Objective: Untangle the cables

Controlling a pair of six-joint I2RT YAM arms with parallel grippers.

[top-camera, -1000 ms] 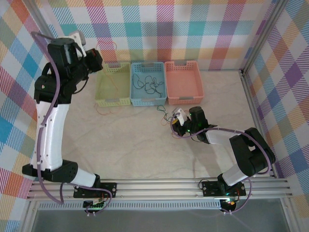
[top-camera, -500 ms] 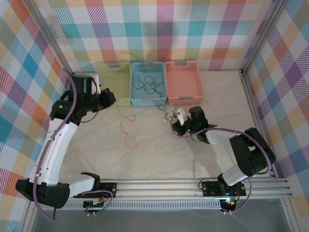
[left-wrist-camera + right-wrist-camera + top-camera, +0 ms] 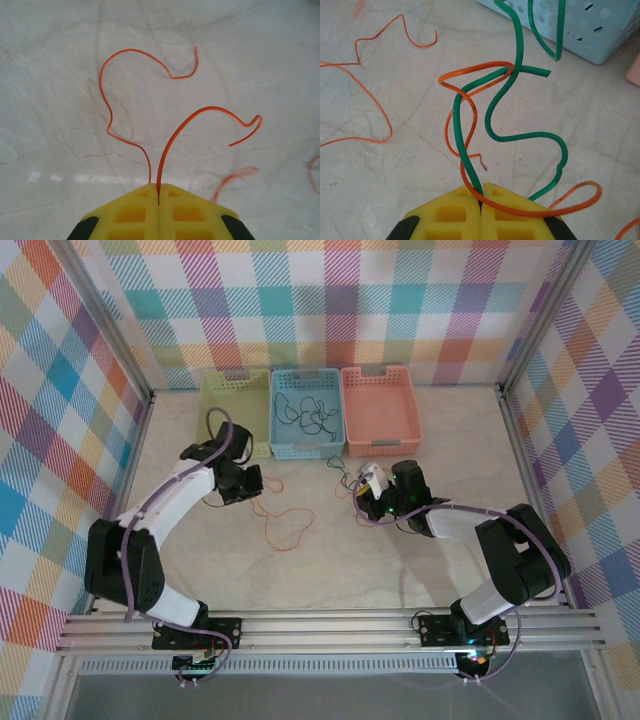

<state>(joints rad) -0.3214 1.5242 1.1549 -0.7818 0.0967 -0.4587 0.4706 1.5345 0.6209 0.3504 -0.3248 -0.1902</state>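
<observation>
My left gripper is shut on a thin orange cable, which curls away over the pale table. From above, the left gripper sits low, just in front of the green basket. My right gripper is shut on a green cable; an orange strand lies across its fingertips and loops around the green one. Seen from overhead, the right gripper rests near the table's middle, below the blue basket. More dark cables lie inside that blue basket.
Three baskets stand in a row at the back: green, blue and salmon. A corner of the blue basket is close ahead of the right gripper. Checked walls enclose the table.
The left arm has swung down from above the green basket to the table, carrying the orange cable rightward and nearer. The right arm has stayed still.
</observation>
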